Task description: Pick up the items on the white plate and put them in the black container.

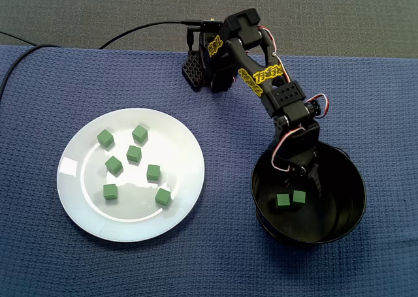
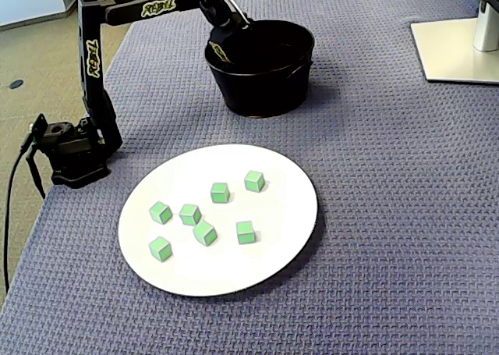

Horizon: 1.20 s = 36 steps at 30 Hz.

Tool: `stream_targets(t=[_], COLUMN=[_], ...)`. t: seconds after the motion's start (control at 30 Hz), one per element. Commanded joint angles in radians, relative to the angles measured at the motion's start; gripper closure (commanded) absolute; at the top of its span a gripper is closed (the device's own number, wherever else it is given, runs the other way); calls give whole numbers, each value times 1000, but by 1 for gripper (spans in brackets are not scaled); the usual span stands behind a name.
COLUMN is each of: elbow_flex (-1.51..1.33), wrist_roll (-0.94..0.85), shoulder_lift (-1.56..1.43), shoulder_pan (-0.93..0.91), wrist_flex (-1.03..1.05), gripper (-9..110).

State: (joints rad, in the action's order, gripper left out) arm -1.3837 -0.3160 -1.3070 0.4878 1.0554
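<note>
A white plate (image 1: 179,147) (image 2: 292,191) lies on the blue cloth and carries several small green cubes, among them one (image 1: 134,154) near its middle and one (image 2: 245,231) toward its near side. The black container (image 1: 349,186) (image 2: 265,94) stands apart from the plate and holds two green cubes (image 1: 283,201) (image 1: 299,196) side by side. My gripper (image 1: 303,179) (image 2: 226,47) reaches down inside the container just above those two cubes. Its jaws look open with nothing between them. The container's wall hides the fingertips in the fixed view from the plate's side.
The arm's base (image 1: 202,68) (image 2: 70,152) is clamped at the cloth's edge with a black cable (image 1: 130,31) trailing off. A white monitor stand (image 2: 460,51) sits beyond the container. Bare blue cloth (image 2: 390,214) surrounds the plate.
</note>
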Motion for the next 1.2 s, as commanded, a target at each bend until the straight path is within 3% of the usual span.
stream_targets(t=[0.0,0.33,0.7,1.17], elbow_flex=[166,431,213,-164], wrist_roll=[18,107,307,273], shoulder_lift=[-166,-364,-268,-247], shoulder_pan=[-54,-448,-785,-936], wrist_flex=[135,402,425,314], gripper=[72,71,70,69])
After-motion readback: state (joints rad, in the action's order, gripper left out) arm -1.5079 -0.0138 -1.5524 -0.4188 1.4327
